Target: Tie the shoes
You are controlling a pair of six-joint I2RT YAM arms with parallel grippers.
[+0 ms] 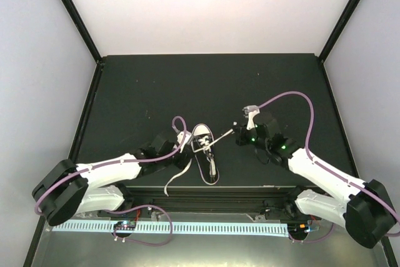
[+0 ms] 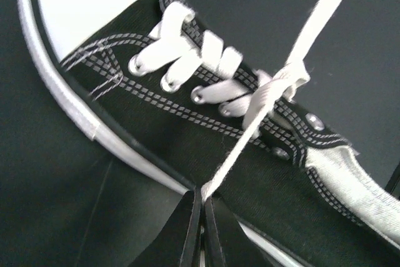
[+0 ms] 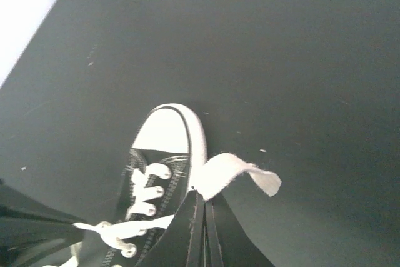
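The black sneaker (image 1: 206, 157) lies on the dark table (image 1: 206, 85), white toe cap pointing away from the arms. My left gripper (image 1: 189, 148) is at its left side, shut on a white lace (image 2: 250, 129) that runs taut up to a crossing over the eyelets (image 2: 284, 79). My right gripper (image 1: 237, 132) is right of the toe, shut on the other lace (image 1: 220, 138) near its end; the flat tail (image 3: 240, 172) curls out past the fingertips. The shoe shows in the left wrist view (image 2: 156, 123) and the right wrist view (image 3: 159, 132).
A loose tail of lace (image 1: 175, 178) trails from the left gripper down toward the table's near edge (image 1: 206, 187). Purple cables (image 1: 294, 95) loop over both arms. White walls and black frame posts (image 1: 75, 17) enclose the table.
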